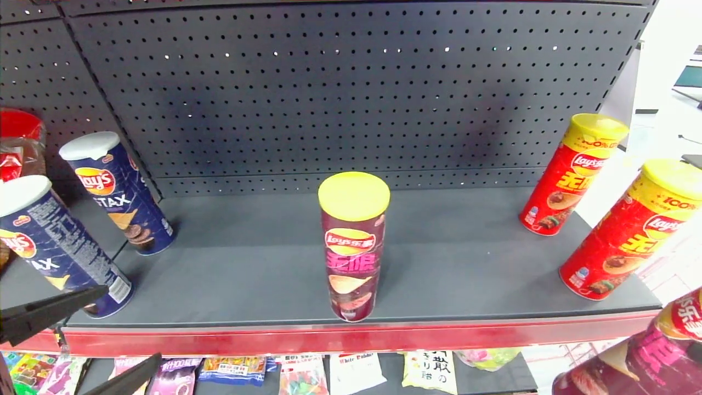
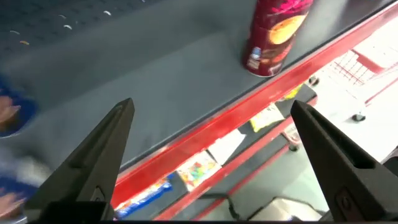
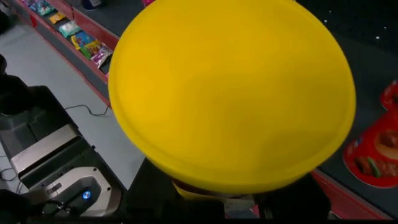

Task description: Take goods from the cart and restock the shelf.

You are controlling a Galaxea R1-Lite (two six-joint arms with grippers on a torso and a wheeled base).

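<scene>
Clenching the tilted maroon can (image 1: 630, 356) in the right pincer (image 3: 239, 202), low and rightward of the shelf (image 1: 466, 263)'s bare stretch; holding the left pincer (image 2: 211, 109) released.

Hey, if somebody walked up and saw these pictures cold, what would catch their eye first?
The maroon can with a yellow lid, standing alone at the front middle of the grey shelf. Next, two red cans on the shelf's right end and two blue cans on its left. A second maroon can hangs in mid-air below the right end, and the open left gripper hovers at the left front edge.
</scene>
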